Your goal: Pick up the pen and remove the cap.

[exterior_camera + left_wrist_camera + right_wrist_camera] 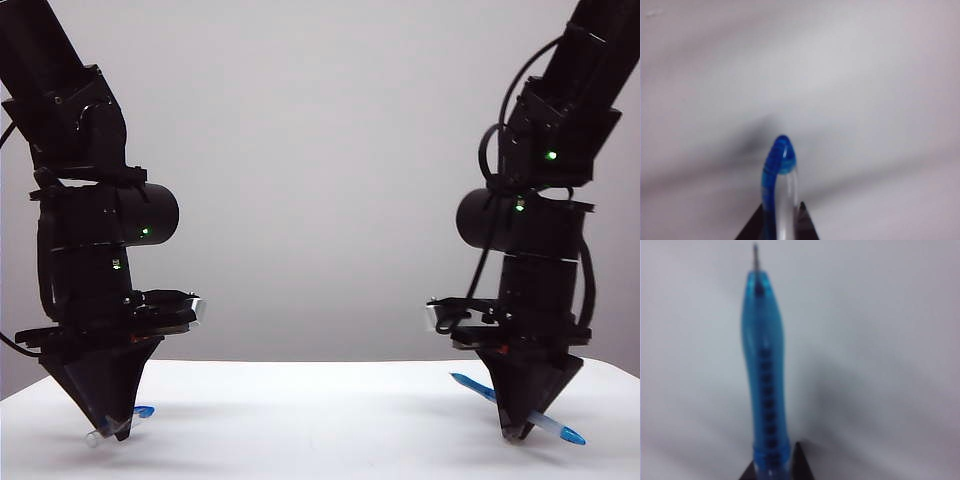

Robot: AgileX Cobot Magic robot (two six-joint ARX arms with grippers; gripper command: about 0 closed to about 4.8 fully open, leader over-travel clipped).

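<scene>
We see the left gripper (112, 428) low over the left side of the white worktop (320, 420), its jaws clamped on the cap (120, 421), which pokes out to both sides of the tips. Well apart on the right, the right gripper (520, 428) has its jaws clamped on the pen (470, 385), held tilted just above the worktop with its bare writing tip (755, 252) exposed.

Exterior camera: low, level with the counter (320, 430), facing both arms. Wrist cameras: close, looking down along each end effector onto that counter.
</scene>
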